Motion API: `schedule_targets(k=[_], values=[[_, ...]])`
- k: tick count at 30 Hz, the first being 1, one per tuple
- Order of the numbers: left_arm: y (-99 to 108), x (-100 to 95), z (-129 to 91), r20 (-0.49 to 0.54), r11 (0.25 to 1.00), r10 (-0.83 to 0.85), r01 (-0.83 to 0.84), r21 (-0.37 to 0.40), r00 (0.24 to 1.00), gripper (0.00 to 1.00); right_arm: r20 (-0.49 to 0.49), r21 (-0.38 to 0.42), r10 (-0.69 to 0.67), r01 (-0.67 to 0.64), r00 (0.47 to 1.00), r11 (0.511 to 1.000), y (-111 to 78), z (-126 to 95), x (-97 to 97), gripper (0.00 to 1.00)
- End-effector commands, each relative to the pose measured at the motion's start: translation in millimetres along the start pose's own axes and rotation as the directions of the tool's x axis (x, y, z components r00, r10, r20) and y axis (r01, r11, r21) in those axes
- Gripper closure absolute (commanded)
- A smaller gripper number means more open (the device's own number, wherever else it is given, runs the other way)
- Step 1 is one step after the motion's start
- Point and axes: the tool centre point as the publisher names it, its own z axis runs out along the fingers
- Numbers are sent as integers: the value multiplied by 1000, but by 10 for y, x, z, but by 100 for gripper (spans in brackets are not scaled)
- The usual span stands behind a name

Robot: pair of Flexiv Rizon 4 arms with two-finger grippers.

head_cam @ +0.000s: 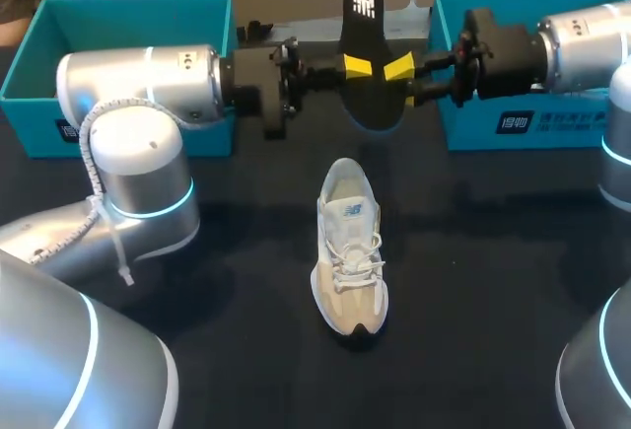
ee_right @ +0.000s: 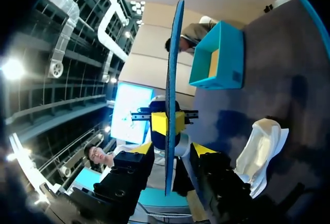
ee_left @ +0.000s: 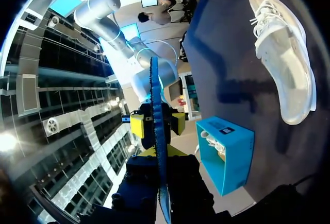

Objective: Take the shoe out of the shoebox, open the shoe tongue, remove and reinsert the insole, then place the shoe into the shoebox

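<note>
The left gripper (head_cam: 357,66) is clamped on the insole (head_cam: 367,44). In its own wrist view it closes tight on both faces of the thin sheet, which runs edge-on through it and on past its tips. The right gripper (head_cam: 399,70) faces it from the opposite side, its tips almost meeting the left one's, and it stands released. Its yellow fingertips (ee_right: 145,148) straddle the same insole, one to each face, and both wrist views show a gap on either side, so they do not grip it. The insole is black and is held above the table with its long axis running across the line of the two grippers. One end rises beyond the jaws toward the far edge and the other hangs on the near side, with the printed face turned toward the head camera. Below the jaws and on the robot's side of them, well apart from both, the shoe (head_cam: 350,247) stands on its sole on the dark table (head_cam: 493,281). It is pale with white laces, its heel toward the jaws and its toe pointing away from them toward the robot. Behind each gripper, beside its arm, stands an open teal box: the left box (head_cam: 30,118) behind the left gripper, the right box (head_cam: 572,128) behind the right one. The left wrist view shows something pale lying in the right box, but what it is cannot be told.
</note>
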Motion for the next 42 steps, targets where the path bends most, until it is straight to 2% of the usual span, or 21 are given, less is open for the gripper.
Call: schedule_targets(k=[1, 4, 6, 12, 15, 17, 19, 20, 29, 30, 31, 32, 33, 42], values=[[16, 30, 75, 8, 1000, 2, -2, -8, 1000, 100, -5, 8, -1, 1, 1000, 1000, 37, 37, -17, 58], [24, 29, 99, 13, 1000, 1, -1, -11, 1000, 100, -9, 11, 0, 0, 1000, 1000, 34, 50, -14, 61], [31, 25, 113, 16, 1000, 2, -2, -13, 1000, 100, -13, 11, 0, 1, 1000, 1000, 31, 62, -13, 71], [46, 21, 141, 22, 1000, 1, 0, -18, 1000, 100, -22, 13, -2, 2, 1000, 1000, 27, 93, -24, 70], [38, 22, 149, 22, 1000, 0, 0, -14, 1000, 100, -26, 11, -3, 4, 1000, 1000, 27, 100, -28, 73], [30, 29, 152, 21, 1000, 0, 0, -11, 1000, 100, -28, 11, -5, 6, 1000, 1000, 28, 106, -26, 80], [23, 30, 152, 20, 1000, -1, 1, -9, 1000, 100, -28, 12, -6, 6, 1000, 1000, 28, 108, -26, 97], [21, 30, 151, 21, 1000, -1, 1, -9, 1000, 100, -29, 11, -6, 6, 1000, 1000, 27, 108, -26, 99], [13, 23, 144, 21, 1000, -4, 4, -9, 1000, 100, -31, 14, -8, 9, 999, 1000, 25, 116, -32, 100], [15, 24, 141, 21, 1000, -4, 4, -10, 1000, 94, -31, 14, -9, 9, 999, 1000, 26, 118, -31, 100], [16, 24, 138, 18, 1000, -3, 4, -10, 1000, 60, -31, 14, -9, 10, 999, 1000, 26, 119, -31, 100], [20, 25, 132, 15, 1000, -3, 3, -12, 1000, 11, -31, 14, -10, 10, 999, 1000, 27, 120, -31, 100], [25, 24, 126, 14, 1000, -3, 3, -12, 1000, 0, -32, 14, -11, 11, 999, 1000, 28, 122, -31, 100], [89, -30, 24, 9, 1000, -1, 1, -26, 1000, 0, -24, -4, -20, 20, 1000, 1000, 49, 112, -134, 100]])
